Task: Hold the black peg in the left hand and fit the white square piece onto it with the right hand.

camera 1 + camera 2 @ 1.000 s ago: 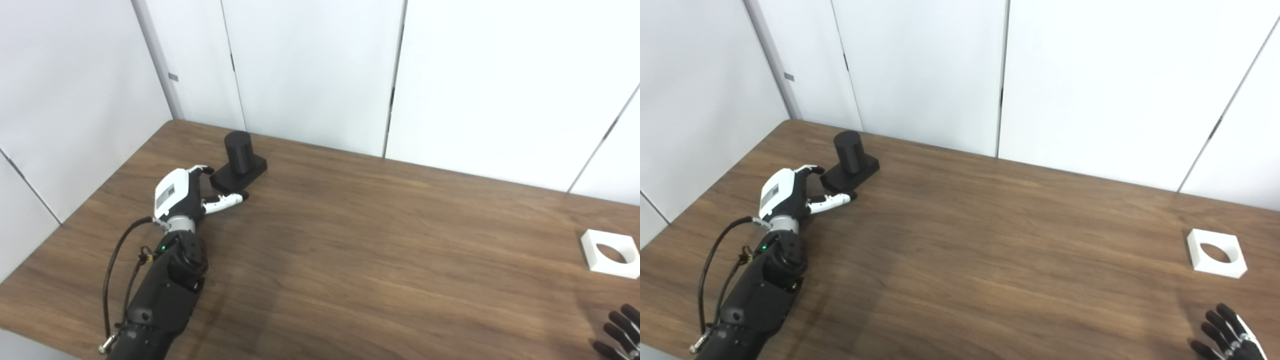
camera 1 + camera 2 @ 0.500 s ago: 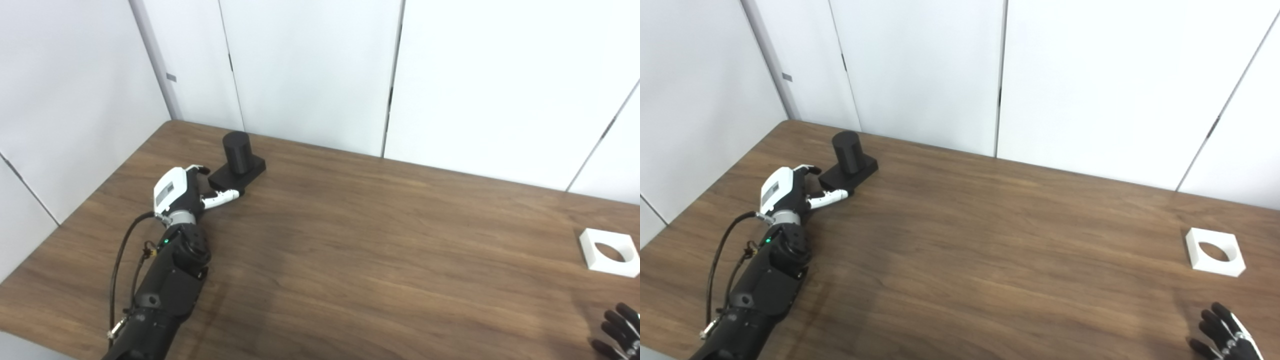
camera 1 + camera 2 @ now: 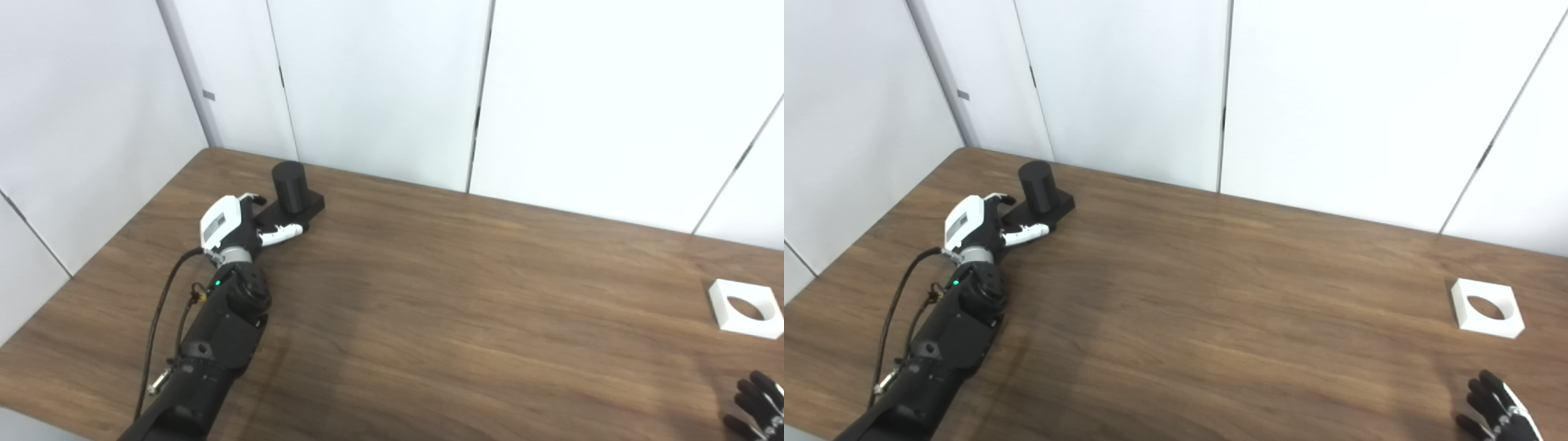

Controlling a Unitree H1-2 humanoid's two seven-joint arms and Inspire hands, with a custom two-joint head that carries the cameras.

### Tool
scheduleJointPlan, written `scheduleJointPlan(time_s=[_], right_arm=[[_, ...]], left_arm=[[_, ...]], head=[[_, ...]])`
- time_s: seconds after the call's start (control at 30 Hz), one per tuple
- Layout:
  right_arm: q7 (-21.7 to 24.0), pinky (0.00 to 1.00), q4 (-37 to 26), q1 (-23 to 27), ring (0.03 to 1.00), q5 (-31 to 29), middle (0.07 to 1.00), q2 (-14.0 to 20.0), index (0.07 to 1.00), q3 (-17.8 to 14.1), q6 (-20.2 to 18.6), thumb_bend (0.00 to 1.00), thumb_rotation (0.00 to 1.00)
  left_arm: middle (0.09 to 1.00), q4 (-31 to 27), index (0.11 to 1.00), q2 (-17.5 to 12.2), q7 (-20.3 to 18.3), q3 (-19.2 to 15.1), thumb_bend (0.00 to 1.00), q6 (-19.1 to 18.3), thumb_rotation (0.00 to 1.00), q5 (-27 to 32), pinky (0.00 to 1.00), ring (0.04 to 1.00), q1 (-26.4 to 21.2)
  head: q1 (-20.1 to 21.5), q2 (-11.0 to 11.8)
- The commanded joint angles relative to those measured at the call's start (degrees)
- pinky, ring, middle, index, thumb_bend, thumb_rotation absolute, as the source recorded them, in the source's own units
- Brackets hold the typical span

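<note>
The black peg point(image 3: 289, 187), a short cylinder on a flat square black base, stands at the table's far left. My left hand point(image 3: 236, 222) is at the base's near-left corner, open, with its thumb along the near edge and fingers reaching past the left side; whether it touches the base I cannot tell. The white square piece point(image 3: 747, 301) with a round hole lies flat near the table's right edge. My right hand point(image 3: 1497, 413) hovers above the table at the bottom right corner, fingers spread and holding nothing, well short of the white piece.
The brown wooden table point(image 3: 459, 294) is bordered by white wall panels behind and to the left. A black cable point(image 3: 160, 306) loops beside my left forearm.
My left hand has slid forward and to the right, up against the peg's base. The right hand has stayed at the corner. The peg and white piece have not moved.
</note>
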State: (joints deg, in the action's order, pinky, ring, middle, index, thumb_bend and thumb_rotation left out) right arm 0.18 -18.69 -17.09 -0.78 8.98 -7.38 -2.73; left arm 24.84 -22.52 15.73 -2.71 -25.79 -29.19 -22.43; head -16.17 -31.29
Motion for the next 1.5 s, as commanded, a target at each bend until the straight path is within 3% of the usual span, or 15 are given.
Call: scheduleJointPlan(time_s=[0.0,0.23,0.5,0.67,0.8,0.83,0.87,0.93,1.13,1.2,1.3,1.47], right_arm=[[0.5,0.76,-0.6,-0.1,0.868,0.3,0.855,0.3,0.873,0.3,0.2,0.79,1.0],[0.4,0.79,-1.0,-0.2,0.864,0.2,0.849,0.0,0.871,0.2,-0.4,0.79,1.0],[0.4,0.77,-0.4,-0.2,0.861,0.5,0.849,0.4,0.872,0.1,0.6,0.78,1.0],[0.7,0.8,-0.8,-0.2,0.875,-0.4,0.86,0.4,0.881,0.0,-0.2,0.79,1.0],[0.7,0.81,-0.8,0.0,0.883,-1.2,0.861,0.4,0.881,-0.3,-0.7,0.78,1.0],[0.7,0.81,-0.8,0.0,0.882,-1.4,0.86,0.4,0.881,-0.3,-0.8,0.78,1.0],[0.6,0.82,-0.9,0.1,0.882,-1.4,0.86,0.3,0.881,-0.4,-0.9,0.77,1.0],[0.6,0.82,-0.7,0.1,0.884,-1.2,0.862,0.5,0.883,-0.3,-0.5,0.76,1.0],[0.7,0.81,-0.6,0.2,0.885,-1.9,0.863,0.6,0.884,-0.5,-0.3,0.75,1.0],[0.8,0.86,-0.5,0.3,0.9,-2.3,0.866,0.5,0.884,-0.5,-0.4,0.76,1.0],[0.6,0.86,-0.2,0.4,0.901,-2.1,0.868,0.6,0.887,-0.5,-0.3,0.77,1.0],[0.5,0.84,-0.3,0.6,0.89,-1.6,0.864,0.4,0.876,-0.2,-0.4,0.74,1.0]], left_arm=[[0.864,0.1,0.765,-1.1,2.2,0.0,0.97,2.8,0.45,-0.1,0.93,0.916,-3.3],[0.835,3.0,0.708,-1.1,3.6,1.9,0.95,3.5,0.4,-0.7,0.92,0.897,-4.4],[0.846,4.5,0.718,-1.9,5.1,4.5,0.94,1.9,0.41,-3.0,0.91,0.899,-4.8],[0.831,4.6,0.662,-2.2,6.0,5.4,0.92,2.4,0.35,-3.9,0.93,0.901,-4.3],[0.785,4.9,0.571,-2.3,8.6,6.2,0.9,4.1,0.21,-4.5,0.9,0.865,-3.8],[0.772,4.9,0.521,-2.3,9.2,6.3,0.68,4.3,0.13,-4.6,0.92,0.863,-3.6],[0.757,4.9,0.499,-2.4,9.7,6.5,0.59,4.5,0.09,-4.8,0.92,0.858,-3.5],[0.737,5.2,0.486,-2.5,10.9,6.9,0.54,4.8,0.07,-5.3,0.92,0.85,-3.3],[0.708,4.2,0.48,-2.7,11.1,7.0,0.52,4.5,0.05,-5.6,0.94,0.842,-2.9],[0.705,3.5,0.481,-2.7,11.0,6.9,0.52,4.4,0.05,-5.6,0.93,0.837,-2.6],[0.706,2.4,0.481,-2.7,10.9,7.0,0.52,4.6,0.05,-5.7,0.91,0.832,-2.1],[0.706,-1.5,0.483,-2.7,8.6,7.0,0.52,4.6,0.05,-5.1,0.9,0.811,-0.5]], head=[[-0.1,-0.1],[0.0,-0.1],[0.0,-0.3],[-0.1,-0.4],[-0.2,-0.4],[-0.2,-0.4],[-0.3,-0.4],[-0.3,-0.5],[-0.4,-0.5],[-0.4,-0.7],[-0.2,-0.7],[0.4,-0.8]])
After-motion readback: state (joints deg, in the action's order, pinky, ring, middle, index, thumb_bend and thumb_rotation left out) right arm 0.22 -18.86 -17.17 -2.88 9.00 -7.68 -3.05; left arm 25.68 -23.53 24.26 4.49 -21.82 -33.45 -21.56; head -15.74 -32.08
